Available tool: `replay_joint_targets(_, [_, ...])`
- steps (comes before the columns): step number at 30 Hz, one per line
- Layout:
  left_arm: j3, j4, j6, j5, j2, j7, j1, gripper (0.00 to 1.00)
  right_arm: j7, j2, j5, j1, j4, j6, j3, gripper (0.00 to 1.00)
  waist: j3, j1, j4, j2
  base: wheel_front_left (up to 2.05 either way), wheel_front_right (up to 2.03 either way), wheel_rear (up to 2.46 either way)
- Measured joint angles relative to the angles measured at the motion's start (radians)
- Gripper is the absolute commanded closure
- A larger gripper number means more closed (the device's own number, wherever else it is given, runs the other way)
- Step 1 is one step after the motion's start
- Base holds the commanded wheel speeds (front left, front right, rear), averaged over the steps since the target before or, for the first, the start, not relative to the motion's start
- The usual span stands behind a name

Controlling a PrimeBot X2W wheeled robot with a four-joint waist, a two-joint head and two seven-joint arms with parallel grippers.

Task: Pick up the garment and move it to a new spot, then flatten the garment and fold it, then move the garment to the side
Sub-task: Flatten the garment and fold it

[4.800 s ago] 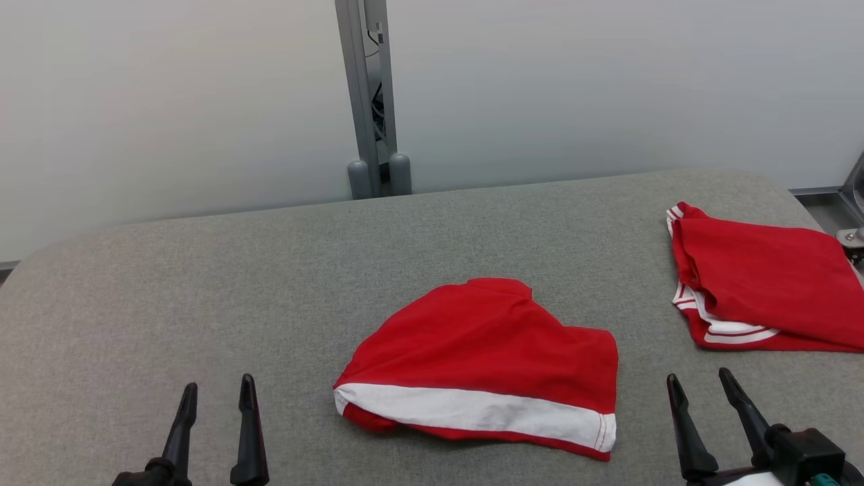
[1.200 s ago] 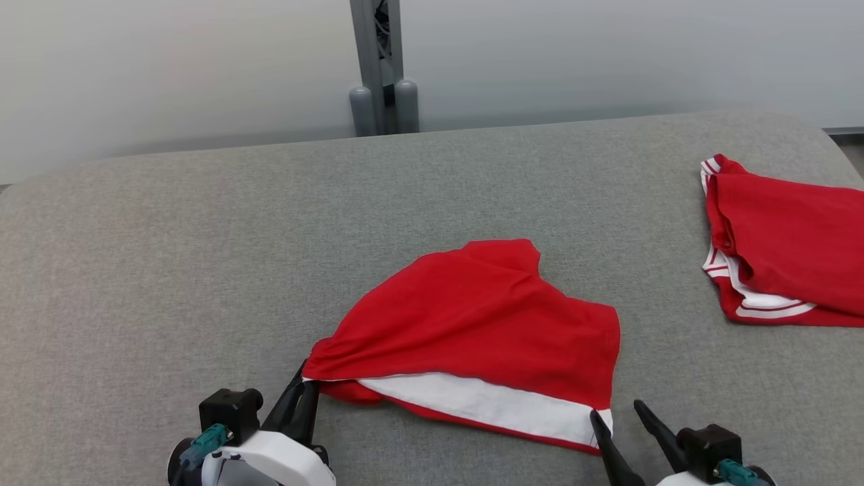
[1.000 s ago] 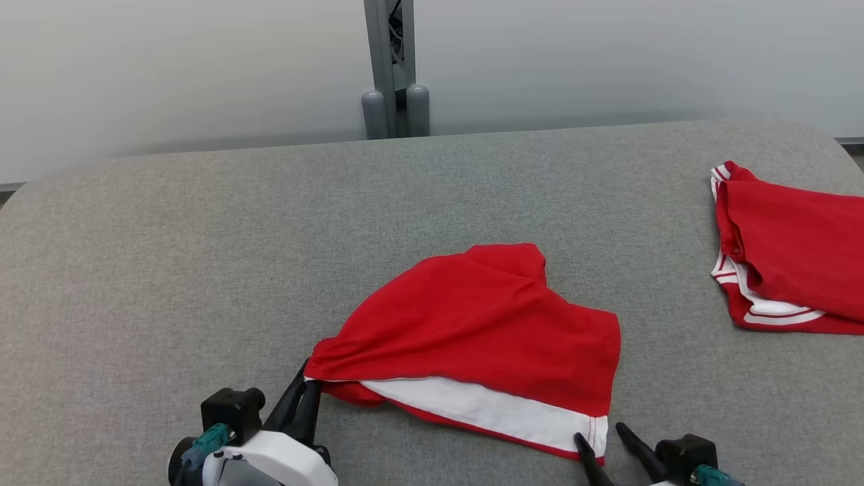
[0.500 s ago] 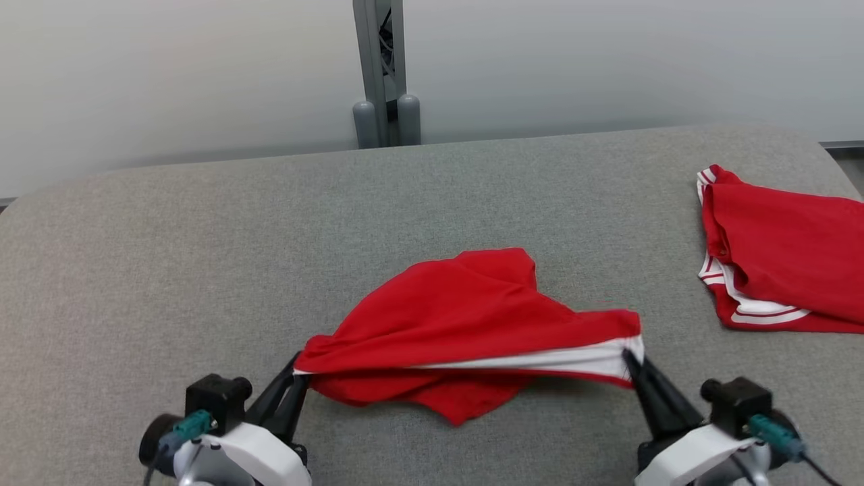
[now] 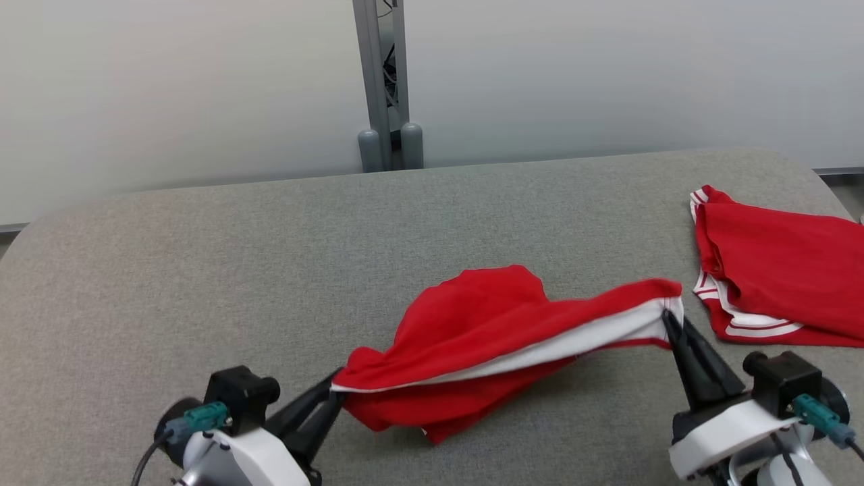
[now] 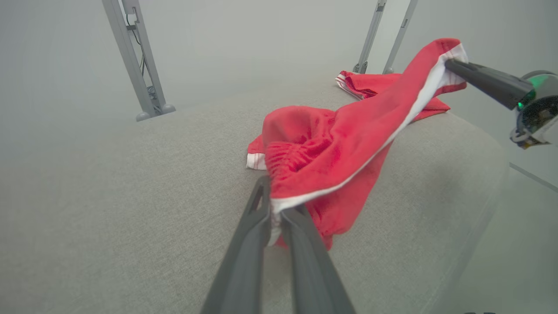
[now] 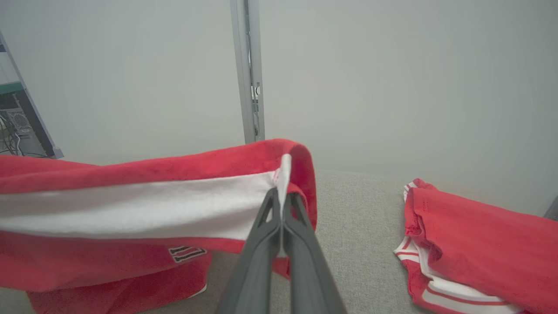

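We had the left gripper (image 5: 335, 399) and right gripper (image 5: 669, 318) clamped tight on the garment (image 5: 486, 317), one at each band end. It was held low over the table (image 5: 202, 270), near centre, middle still dragging; move underway.

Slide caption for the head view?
The left gripper and right gripper hold the red garment stretched over the table.

Soft matt red cloth garment (image 5: 486, 324) (white band); coarse grey woven table (image 5: 202, 270).
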Motion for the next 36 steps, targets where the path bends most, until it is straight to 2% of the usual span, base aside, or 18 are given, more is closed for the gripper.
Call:
replay_joint_targets(1, [-0.004, 0.001, 0.000, -0.015, -0.003, 0.010, 0.011, 0.54, 0.000, 0.003, 0.002, 0.007, 0.014, 0.000, 0.002, 1.00, 0.000, 0.0000, 0.002, 0.0000, 0.00, 0.00, 0.00])
replay_joint_targets(2, [-0.007, 0.006, 0.000, -0.026, -0.009, 0.015, 0.024, 0.06, 0.000, 0.004, 0.003, 0.013, 0.033, 0.000, 0.005, 1.00, 0.000, 0.0000, 0.004, 0.0000, 0.00, 0.00, 0.00])
replay_joint_targets(3, [-0.009, 0.013, 0.001, -0.036, -0.018, 0.016, 0.035, 0.00, 0.000, 0.005, 0.003, 0.019, 0.050, 0.000, 0.009, 1.00, 0.001, 0.0000, 0.006, 0.0000, 0.00, 0.00, 0.00])
replay_joint_targets(10, [-0.010, 0.048, -0.005, -0.166, -0.080, 0.021, 0.120, 0.00, 0.000, -0.001, 0.009, 0.022, 0.142, 0.000, 0.032, 1.00, 0.008, 0.0000, 0.014, 0.0000, 0.00, 0.00, 0.00])
replay_joint_targets(15, [-0.005, 0.059, -0.013, -0.259, -0.100, 0.048, 0.169, 0.00, 0.000, -0.004, -0.002, 0.021, 0.180, 0.000, 0.033, 1.00, 0.009, 0.0000, 0.023, 0.0000, 0.00, 0.00, 0.00])
replay_joint_targets(19, [-0.008, 0.119, -0.004, -0.264, -0.113, 0.048, 0.173, 0.00, 0.000, -0.003, -0.006, 0.021, 0.199, 0.000, 0.036, 1.00, 0.009, 0.0000, 0.027, 0.0000, 0.00, 0.00, 0.00])
replay_joint_targets(30, [-0.051, 0.308, -0.023, -0.212, -0.178, -0.020, 0.106, 0.00, 0.000, -0.001, -0.006, 0.009, 0.205, 0.000, 0.052, 1.00, 0.031, -0.0001, 0.020, 0.0000, 0.00, 0.00, 0.00])
replay_joint_targets(31, [-0.052, 0.320, -0.023, -0.202, -0.183, -0.033, 0.098, 0.02, 0.000, -0.002, -0.006, 0.009, 0.205, 0.000, 0.053, 1.00, 0.033, 0.0000, 0.018, 0.0000, 0.00, 0.00, 0.00])
replay_joint_targets(33, [-0.055, 0.341, -0.027, -0.201, -0.189, -0.049, 0.083, 0.44, 0.000, -0.006, -0.005, 0.006, 0.207, 0.000, 0.054, 1.00, 0.036, 0.0000, 0.016, 0.0000, 0.00, 0.00, 0.00])
replay_joint_targets(34, [-0.054, 0.347, -0.030, -0.201, -0.192, -0.058, 0.079, 0.96, 0.000, -0.007, -0.005, 0.004, 0.207, 0.000, 0.054, 1.00, 0.038, 0.0000, 0.015, 0.0000, 0.00, 0.00, 0.00])
replay_joint_targets(35, [-0.057, 0.353, -0.035, -0.201, -0.193, -0.061, 0.076, 1.00, 0.000, -0.008, -0.004, 0.002, 0.208, 0.000, 0.054, 1.00, 0.039, 0.0000, 0.014, 0.0000, 0.00, 0.00, 0.00])
replay_joint_targets(36, [-0.061, 0.359, -0.036, -0.201, -0.194, -0.064, 0.073, 1.00, 0.000, -0.009, -0.004, 0.000, 0.208, 0.000, 0.055, 1.00, 0.039, 0.0000, 0.013, 0.0000, 0.00, 0.00, 0.00])
